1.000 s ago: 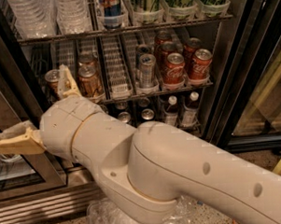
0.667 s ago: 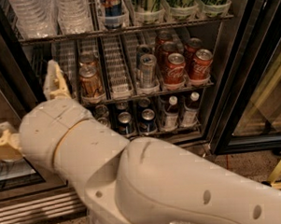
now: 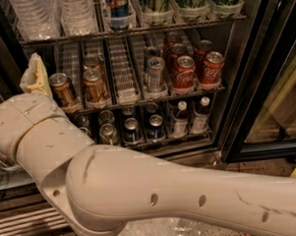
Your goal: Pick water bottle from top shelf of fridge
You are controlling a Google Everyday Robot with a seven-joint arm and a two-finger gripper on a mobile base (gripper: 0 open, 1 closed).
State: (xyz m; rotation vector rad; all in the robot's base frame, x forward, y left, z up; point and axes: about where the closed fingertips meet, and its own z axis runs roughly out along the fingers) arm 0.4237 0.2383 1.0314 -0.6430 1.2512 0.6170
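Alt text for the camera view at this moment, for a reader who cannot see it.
A bulky white robot arm fills the foreground before a drinks fridge, its tan tool at the left end of the middle rack of soda cans. Clear water bottles stand on the top shelf above it, at upper left.

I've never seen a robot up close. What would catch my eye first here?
The big cream-coloured arm fills the bottom, stretching from the lower right up to the left. Its end effector sits at the left side of the fridge, by the middle rack of cans. Clear water bottles stand on the top shelf, upper left.
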